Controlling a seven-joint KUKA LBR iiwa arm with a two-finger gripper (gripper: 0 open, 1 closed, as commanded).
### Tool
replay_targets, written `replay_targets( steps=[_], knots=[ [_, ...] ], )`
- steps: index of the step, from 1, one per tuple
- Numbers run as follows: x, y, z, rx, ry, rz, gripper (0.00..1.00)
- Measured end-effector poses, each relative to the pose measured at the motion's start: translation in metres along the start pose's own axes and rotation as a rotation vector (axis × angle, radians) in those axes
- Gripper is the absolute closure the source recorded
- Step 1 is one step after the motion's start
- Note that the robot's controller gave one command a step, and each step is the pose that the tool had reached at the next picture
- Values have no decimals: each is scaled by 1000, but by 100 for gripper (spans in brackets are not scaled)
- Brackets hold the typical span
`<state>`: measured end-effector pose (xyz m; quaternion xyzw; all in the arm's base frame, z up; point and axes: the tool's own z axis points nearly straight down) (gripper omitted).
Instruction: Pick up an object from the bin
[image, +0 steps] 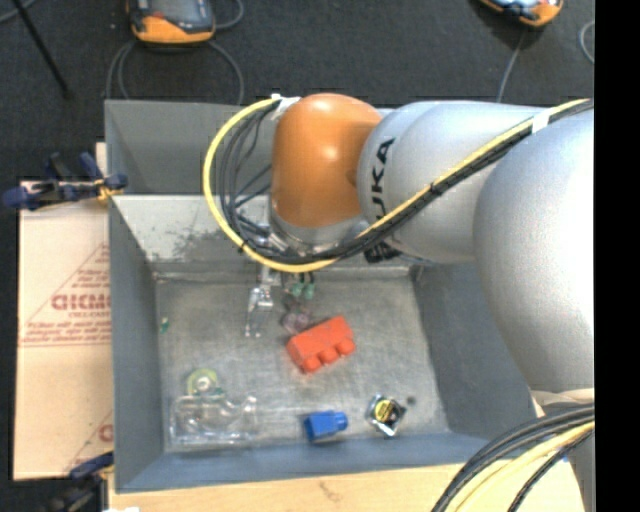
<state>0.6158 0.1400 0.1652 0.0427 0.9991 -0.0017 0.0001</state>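
Observation:
My gripper (281, 298) hangs under the arm's orange cover, over the back middle of the bin floor. One silvery finger (262, 304) points down on the left and a darker one sits to its right, with a bare gap between them, so the gripper is open. A small greyish-purple bit (295, 321) lies just below the right finger. An orange-red toy brick (322, 345) with studs lies a little in front and to the right of the fingers, apart from them.
Along the front of the bin lie a blue block (325, 425), a small yellow-and-black tape measure (385, 412) and a clear plastic piece (210, 417) with a yellowish ring (203, 381) behind it. A tiny green speck (163, 323) sits at the left.

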Motion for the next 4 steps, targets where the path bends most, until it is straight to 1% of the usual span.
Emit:
replay_targets(
  steps=[1, 2, 3, 4],
  knots=[
    [27, -60, 60, -1, 3, -195, 0],
    [52, -122, 91, -8, -17, -247, 0],
    [50, -119, 88, -8, -23, -246, 100],
    [18, -134, -86, -1, -14, -461, 100]
  ],
)
